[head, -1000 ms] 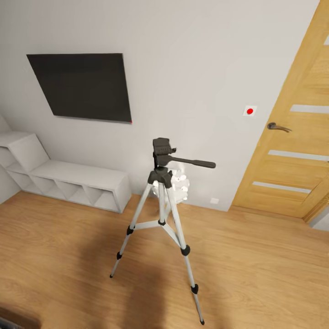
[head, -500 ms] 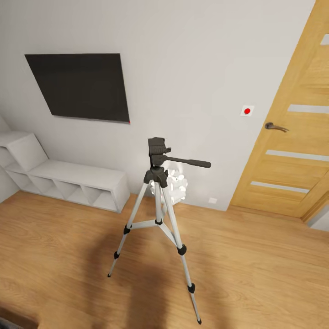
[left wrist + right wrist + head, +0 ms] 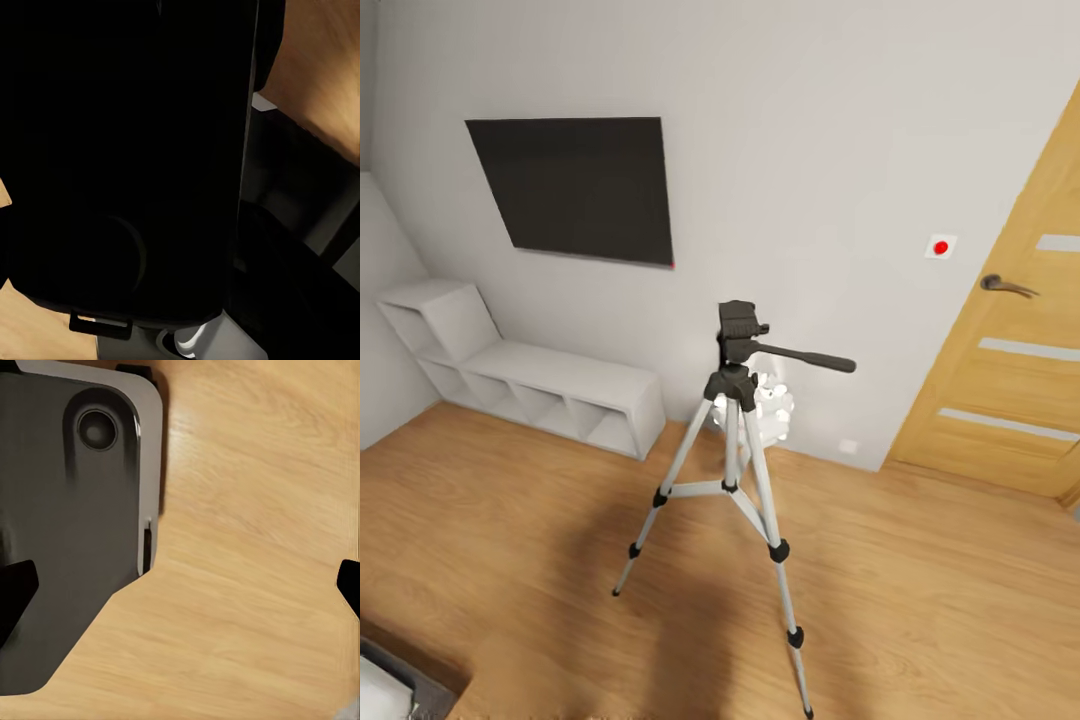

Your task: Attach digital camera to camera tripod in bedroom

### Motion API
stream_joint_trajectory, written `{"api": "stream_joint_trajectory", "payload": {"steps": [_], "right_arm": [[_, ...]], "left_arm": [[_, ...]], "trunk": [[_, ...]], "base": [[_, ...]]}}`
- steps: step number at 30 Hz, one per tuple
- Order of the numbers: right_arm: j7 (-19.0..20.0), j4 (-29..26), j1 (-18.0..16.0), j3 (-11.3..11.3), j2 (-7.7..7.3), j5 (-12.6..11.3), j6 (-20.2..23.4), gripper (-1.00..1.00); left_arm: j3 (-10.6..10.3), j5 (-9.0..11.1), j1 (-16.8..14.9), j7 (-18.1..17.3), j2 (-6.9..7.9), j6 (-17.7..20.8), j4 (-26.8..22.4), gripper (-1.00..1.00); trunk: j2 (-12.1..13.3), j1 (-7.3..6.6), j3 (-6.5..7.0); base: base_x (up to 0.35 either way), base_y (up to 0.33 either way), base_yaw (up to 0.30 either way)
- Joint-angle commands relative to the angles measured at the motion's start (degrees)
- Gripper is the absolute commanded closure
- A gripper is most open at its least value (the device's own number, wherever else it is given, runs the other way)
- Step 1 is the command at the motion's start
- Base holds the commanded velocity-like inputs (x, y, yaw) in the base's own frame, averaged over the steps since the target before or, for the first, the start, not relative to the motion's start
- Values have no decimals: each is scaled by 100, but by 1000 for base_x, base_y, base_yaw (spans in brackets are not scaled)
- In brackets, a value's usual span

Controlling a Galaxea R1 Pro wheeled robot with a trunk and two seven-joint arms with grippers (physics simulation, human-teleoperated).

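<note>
**Desk:** Where does the job stand for you?

**Field:** In the bedroom, the camera tripod stands alone on the light wood floor, legs splayed, its black head bare, with the pan handle pointing toward the oak door. A white spiky lamp sits just behind it, near the wall. I can't tell whether the digital camera is in the left gripper, but with the head bare, attaching is what remains by my reading.

**Desk:** And your grippers?

**Field:** The right gripper hangs open over the floor, its dark fingertips at opposite edges of its wrist view, beside the robot's dark base. The left wrist view is nearly black; you cannot tell that gripper's state.

**Desk:** Advice?

**Field:** Bring the camera to the tripod. Approach from the side away from the handle and keep your base off the nearest leg.

**Desk:** Any writing?

**Field:** None legible. Only a red dot on a white wall plate.
</note>
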Motion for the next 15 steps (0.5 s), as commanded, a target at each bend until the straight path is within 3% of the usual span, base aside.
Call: {"api": "stream_joint_trajectory", "payload": {"steps": [1, 6, 12, 15], "right_arm": [[11, 14, -8, -10, -2, 49, -22, -100], [11, 14, -8, -10, -1, 48, -22, -100], [-1, 14, -8, -17, 2, 48, -30, -100], [-12, 17, -8, -18, 5, 48, -48, -100]], "left_arm": [[-48, 56, -6, -35, 1, -12, 9, 100], [-53, 56, -6, -32, -3, -12, 6, 100], [-56, 52, -6, -30, -7, -12, 5, 100], [-56, 51, -6, -32, -8, -12, 5, 100]], "trunk": [[-10, 3, -10], [-10, 3, -10], [-10, 3, -10], [-10, 3, -10]], "base": [[0, 0, 262], [0, 0, 206], [0, -10, 53], [0, -185, 9]]}}
